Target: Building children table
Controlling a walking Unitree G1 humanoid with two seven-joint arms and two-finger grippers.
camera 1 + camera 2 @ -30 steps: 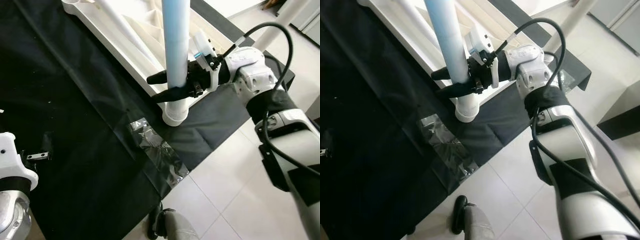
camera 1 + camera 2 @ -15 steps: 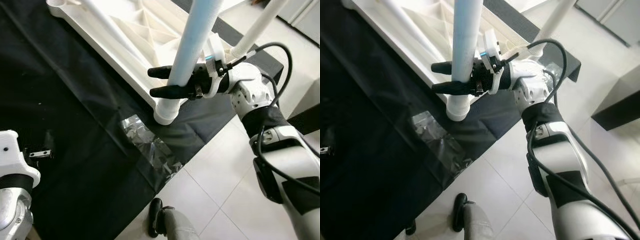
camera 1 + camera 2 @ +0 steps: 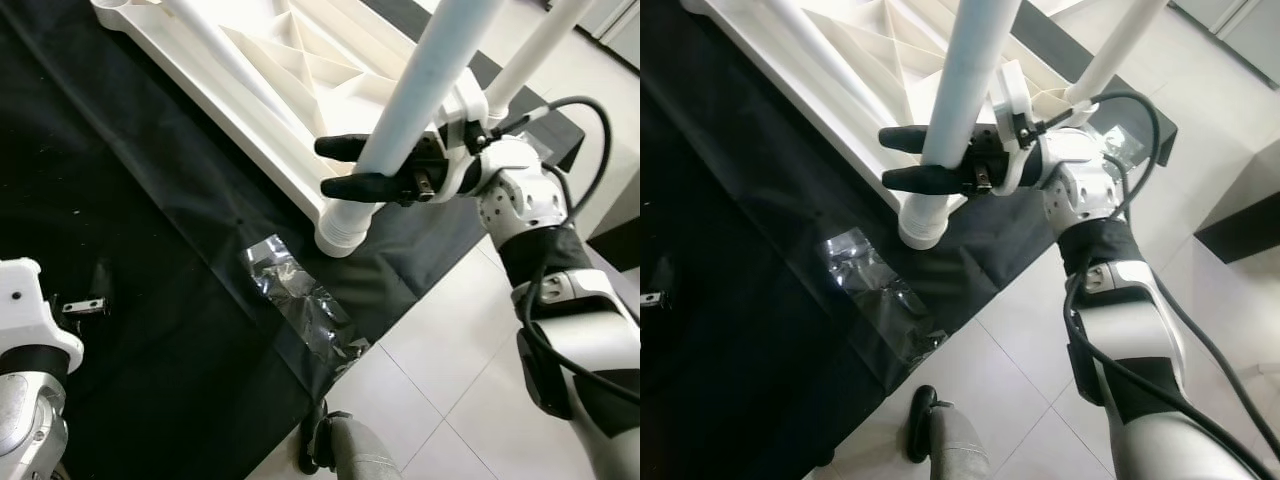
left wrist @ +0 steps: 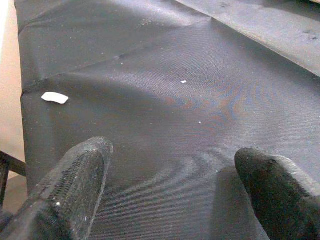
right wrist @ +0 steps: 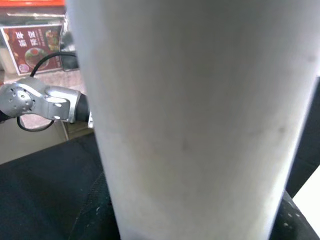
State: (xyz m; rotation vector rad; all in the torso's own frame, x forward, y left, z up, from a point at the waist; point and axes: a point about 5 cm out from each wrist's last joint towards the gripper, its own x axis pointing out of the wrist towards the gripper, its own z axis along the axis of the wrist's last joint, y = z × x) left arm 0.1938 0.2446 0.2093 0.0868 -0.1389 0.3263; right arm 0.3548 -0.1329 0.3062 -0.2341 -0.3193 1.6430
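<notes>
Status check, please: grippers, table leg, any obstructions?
Right gripper clamped on white table leg, leg seated in tabletop corner socket. Left gripper open, idle over black cloth. Nothing blocking.

the near corner of the white tabletop [image 3: 290,60] is blocked by a white leg [image 3: 425,85] straddled by the right gripper [image 3: 345,167]. a 2nd leg [image 3: 530,50] stands beyond. open black sheet [image 3: 150,250] is left beside the tabletop's long edge, crossed only by tape [image 3: 300,300].
</notes>
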